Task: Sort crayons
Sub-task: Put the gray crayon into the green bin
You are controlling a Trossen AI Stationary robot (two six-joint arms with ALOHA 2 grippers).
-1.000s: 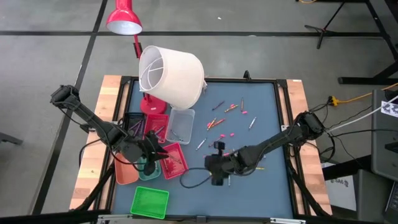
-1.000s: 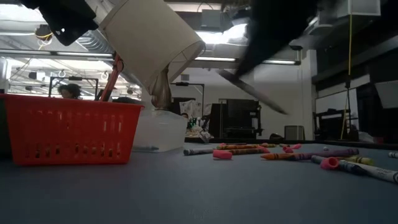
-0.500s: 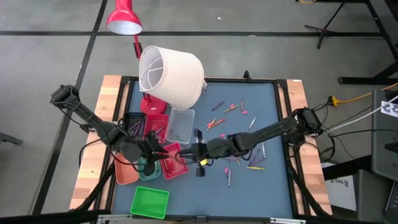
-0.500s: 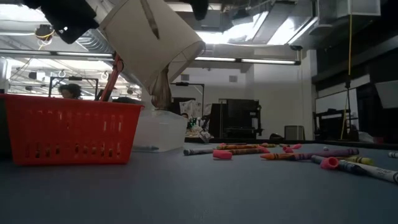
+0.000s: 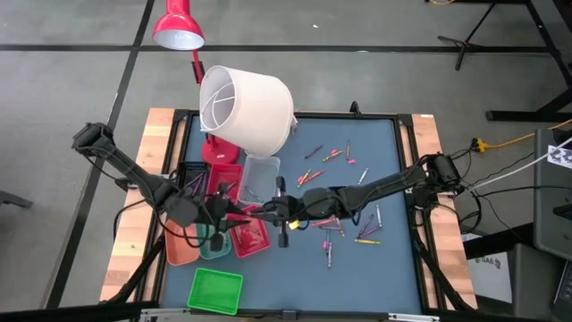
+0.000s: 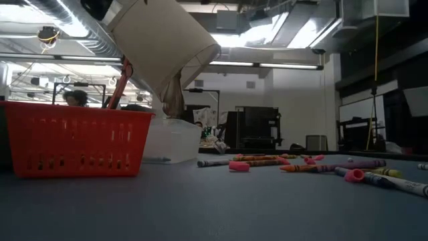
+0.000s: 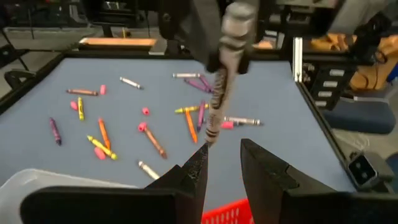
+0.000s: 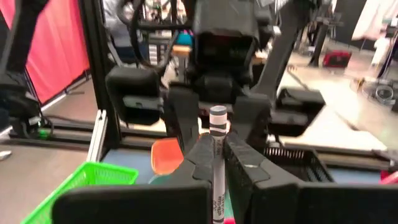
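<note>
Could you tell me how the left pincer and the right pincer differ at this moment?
The right pincer is shut on a grey crayon; the left pincer is open and holds nothing. In the high view the right pincer reaches in from the right, the left pincer from the left. Both hover by the red tray, facing each other.

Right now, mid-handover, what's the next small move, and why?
Probably ease the left gripper forward around the grey crayon before shutting. The right gripper is shut on the crayon, whose free end sits just at the left gripper's open fingertips, not yet between them.
</note>
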